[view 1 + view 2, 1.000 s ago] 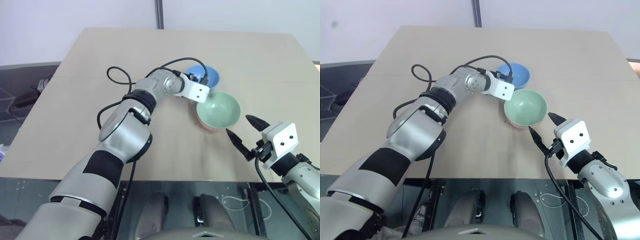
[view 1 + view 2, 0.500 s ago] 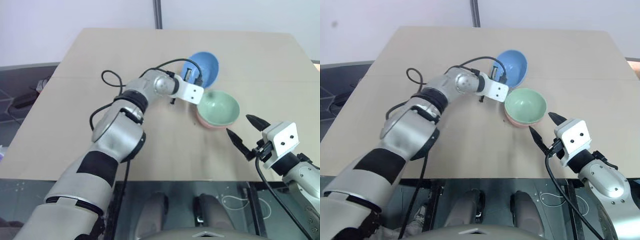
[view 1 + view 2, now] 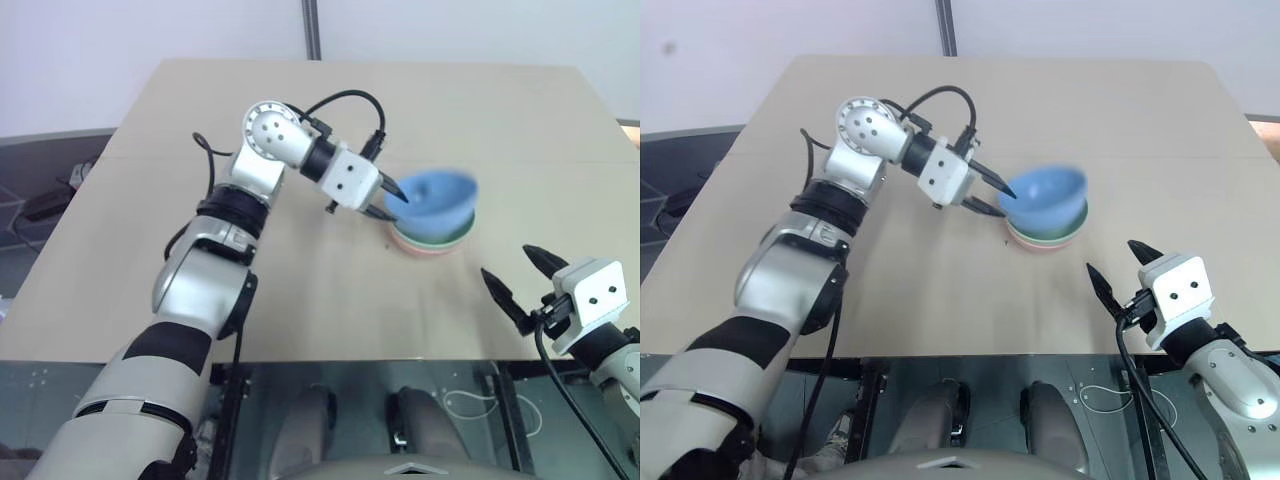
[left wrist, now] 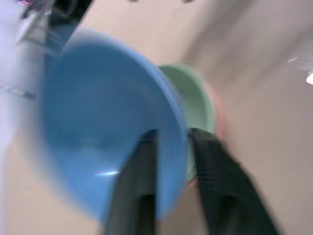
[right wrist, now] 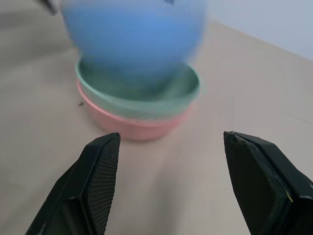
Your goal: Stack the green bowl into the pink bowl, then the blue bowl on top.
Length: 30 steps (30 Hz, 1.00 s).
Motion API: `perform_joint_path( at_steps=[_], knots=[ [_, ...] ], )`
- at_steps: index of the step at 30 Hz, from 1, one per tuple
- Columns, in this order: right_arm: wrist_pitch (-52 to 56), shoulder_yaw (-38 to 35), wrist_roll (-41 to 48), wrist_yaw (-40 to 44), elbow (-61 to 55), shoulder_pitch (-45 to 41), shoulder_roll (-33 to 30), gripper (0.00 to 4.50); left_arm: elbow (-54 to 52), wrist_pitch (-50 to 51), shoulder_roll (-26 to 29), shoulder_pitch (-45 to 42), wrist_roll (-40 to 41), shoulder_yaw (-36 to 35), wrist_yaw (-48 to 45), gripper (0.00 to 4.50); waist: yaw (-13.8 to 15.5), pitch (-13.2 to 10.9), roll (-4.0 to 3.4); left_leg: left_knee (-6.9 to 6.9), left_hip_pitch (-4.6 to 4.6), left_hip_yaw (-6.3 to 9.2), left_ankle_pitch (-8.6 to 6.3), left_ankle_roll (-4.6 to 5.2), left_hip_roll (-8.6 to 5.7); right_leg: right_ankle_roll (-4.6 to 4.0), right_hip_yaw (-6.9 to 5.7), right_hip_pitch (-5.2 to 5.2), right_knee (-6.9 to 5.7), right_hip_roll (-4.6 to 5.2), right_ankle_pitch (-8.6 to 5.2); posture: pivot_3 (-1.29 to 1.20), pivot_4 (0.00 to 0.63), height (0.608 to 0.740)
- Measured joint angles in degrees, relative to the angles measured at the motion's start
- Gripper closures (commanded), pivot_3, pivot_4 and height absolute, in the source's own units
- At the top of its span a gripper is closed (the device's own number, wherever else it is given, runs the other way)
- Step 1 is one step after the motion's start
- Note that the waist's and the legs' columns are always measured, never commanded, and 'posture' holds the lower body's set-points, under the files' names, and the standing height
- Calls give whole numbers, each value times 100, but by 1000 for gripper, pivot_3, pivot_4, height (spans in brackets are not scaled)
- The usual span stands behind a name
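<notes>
Bowls counted: three — one blue bowl (image 3: 1044,195), one green bowl (image 5: 182,91), one pink bowl (image 5: 132,128), all in a single pile on the table (image 3: 940,290).
Grippers counted: two, each with two black fingers.
Left arm pose: it reaches across the table from the left, elbow raised, wrist bent so the left gripper (image 3: 1002,200) points toward the right and slightly down at the pile.
Left gripper state: its two fingers straddle the near rim of the blue bowl, one finger (image 4: 137,186) inside the bowl and one outside, with a narrow gap between them; whether they press the rim or have let go I cannot tell.
Blue bowl: above the other two, over the green bowl's hollow; whether it is fully seated I cannot tell, as it is blurred.
Green bowl: nested in the pink bowl; the rim and a band of inner wall show, the rest is covered by the blue bowl.
Pink bowl: bottom of the pile, resting on the table; a strip of its outer wall shows under the green rim.
Right arm pose: held low by the table's near edge, right of the pile and apart from it, pointing left and somewhat forward.
Right gripper (image 3: 1118,268) state: fingers spread wide, nothing between them.
</notes>
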<state>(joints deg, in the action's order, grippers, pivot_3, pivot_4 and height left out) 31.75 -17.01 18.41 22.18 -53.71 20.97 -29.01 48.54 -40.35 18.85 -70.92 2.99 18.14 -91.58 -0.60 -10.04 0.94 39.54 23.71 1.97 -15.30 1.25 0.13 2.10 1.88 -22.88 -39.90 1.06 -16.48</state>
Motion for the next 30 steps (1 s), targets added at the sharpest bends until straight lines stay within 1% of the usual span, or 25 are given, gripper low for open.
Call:
perform_joint_path(
  at_steps=[3, 7, 9, 10, 11, 13, 14, 16, 18, 19, 20, 21, 22, 23, 24, 27, 30],
  knots=[
    [-53, 1, 2, 37, -14, 4, -2, 756, -209, -32, -233, 224, -45, 36, 255, 361, -10, 0, 0, 3, -2, 0, -1, 1, 0, 0, 2, 3, -2, -1, 0, 0, 150, 740],
    [-67, 21, 4, 99, -5, -55, -28, 756, -645, 311, -165, 468, -58, 24, 566, 361, -53, 0, -1, 2, -5, -1, 0, 0, 6, 0, 7, 1, -5, -8, 0, 0, 150, 740],
    [-91, 79, 11, 182, 36, -236, -92, 756, -1392, 1334, 189, 690, 121, -139, 741, 361, -93, 1, -5, 0, -8, -3, 0, 0, 10, 0, 9, 1, -7, -9, 0, 0, 150, 740],
    [-106, 84, 16, 221, 50, -262, -122, 756, -1629, 1673, 331, 767, 222, -264, 804, 361, -109, 1, -5, 1, -9, -3, 0, 0, 11, 0, 10, 1, -8, -9, 0, 0, 150, 740],
    [-120, 97, 55, 299, 100, -308, -148, 756, -2162, 2387, 608, 973, 421, -458, 933, 361, -138, 2, -5, 0, -9, -2, 0, 0, 13, 0, 10, 1, -6, -9, 0, 0, 150, 740],
    [-128, 100, 137, 424, 215, -346, -178, 756, -2841, 3412, 940, 1337, 771, -787, 1143, 361, -150, 5, -10, -1, -9, -2, 0, 0, 14, -1, 8, 2, -5, -6, 0, 0, 150, 740],
    [-129, 98, 197, 527, 321, -378, -240, 756, -3259, 3980, 1009, 1669, 1108, -1074, 1346, 361, -146, 9, -16, 0, -9, -3, 0, -1, 14, 0, 9, 3, -3, 0, 0, 0, 150, 740],
    [-132, 88, 280, 725, 509, -441, -360, 756, -3868, 4615, 1065, 2316, 1510, -1473, 1785, 361, -129, 11, -17, 1, -9, -3, 0, -1, 13, 0, 9, 5, -2, 5, 0, 0, 150, 740],
    [-141, 58, 401, 929, 702, -507, -490, 756, -4315, 4969, 1254, 2880, 1516, -1663, 2195, 361, -110, 11, -16, 2, -9, -1, 0, -1, 12, 0, 10, 5, -3, 5, 0, 0, 150, 740],
    [-139, -15, 586, 1150, 881, -557, -600, 540, -4618, 5189, 1472, 3355, 1460, -1799, 2515, 308, -98, 10, -17, 1, -13, -1, 0, -1, 13, -1, 12, 7, -5, 5, 1, 0, 150, 740],
    [-134, -47, 661, 1232, 957, -585, -640, 296, -4713, 5282, 1545, 3528, 1447, -1846, 2623, 280, -92, 10, -16, 1, -12, 0, 0, -1, 13, -1, 13, 7, -6, 5, 1, 0, 150, 740],
    [-130, -152, 813, 1370, 1069, -659, -686, 63, -4974, 5459, 1645, 3894, 1472, -2019, 2798, 280, -57, 11, -18, 1, -13, -1, 0, 0, 14, -1, 12, 7, -6, 4, 1, 0, 150, 740],
    [-132, -217, 886, 1430, 1126, -683, -707, 63, -5090, 5542, 1691, 4085, 1516, -2102, 2858, 280, -48, 12, -19, 1, -16, -3, 0, 0, 15, -1, 13, 8, -5, 5, 1, 0, 150, 740],
    [-141, -267, 967, 1572, 1236, -729, -811, 63, -5377, 5732, 1799, 4461, 1653, -2280, 2936, 280, -54, 14, -22, -1, -17, -6, -1, 0, 15, -1, 16, 9, -3, 7, 1, 0, 150, 740],
    [-165, -396, 1013, 1723, 1349, -674, -952, 63, -5602, 5921, 1922, 4874, 1786, -2435, 2955, 280, -45, 13, -22, -10, -22, -12, -1, 0, 16, -1, 30, 11, 0, 34, 1, 0, 150, 740],
    [-301, -703, 1061, 1978, 1684, -671, -1148, 63, -6124, 6367, 2213, 5805, 2084, -2804, 3020, 280, 27, 14, -19, -10, -24, 0, -1, 0, 13, -1, 21, 20, 5, 41, 0, 0, 150, 740],
    [-435, -913, 1071, 2191, 1840, -578, -1315, 63, -6513, 6448, 2385, 6398, 2207, -3065, 3061, 280, 64, 15, -20, -13, -40, -2, -1, 0, 9, -2, 23, 37, 5, 48, 0, 0, 150, 740]
  ],
)
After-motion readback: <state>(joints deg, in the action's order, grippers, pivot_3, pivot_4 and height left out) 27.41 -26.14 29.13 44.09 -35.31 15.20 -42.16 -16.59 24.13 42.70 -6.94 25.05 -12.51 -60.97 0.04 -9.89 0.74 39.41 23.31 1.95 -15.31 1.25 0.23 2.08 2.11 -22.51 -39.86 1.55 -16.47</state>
